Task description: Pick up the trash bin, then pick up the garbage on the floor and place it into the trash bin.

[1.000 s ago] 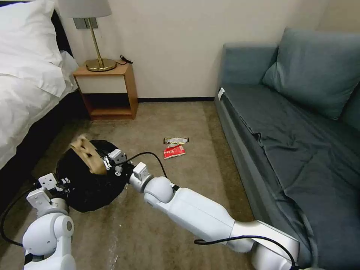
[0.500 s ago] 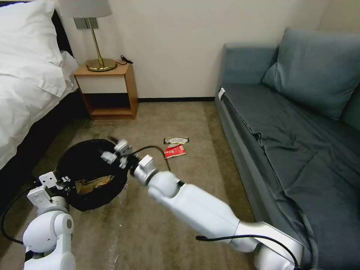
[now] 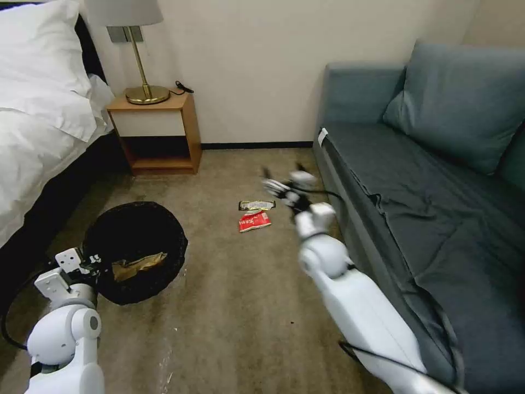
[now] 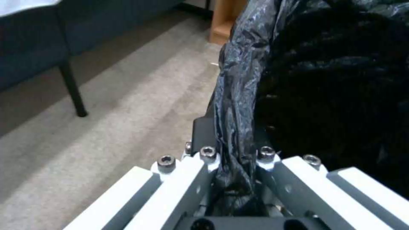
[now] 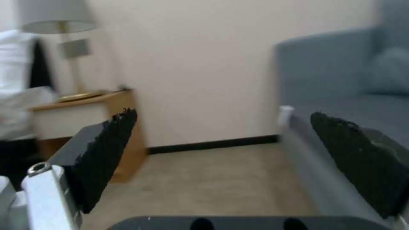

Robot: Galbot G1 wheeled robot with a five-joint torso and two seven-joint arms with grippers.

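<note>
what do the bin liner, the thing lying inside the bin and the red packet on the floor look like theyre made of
Bin liner: thin black plastic film, glossy and crinkled, pinched in the left gripper.
Crumpled bag inside the trash bin: probably brown paper, matte and creased.
Red packet: likely printed plastic or foil, flat with a slight sheen.
</note>
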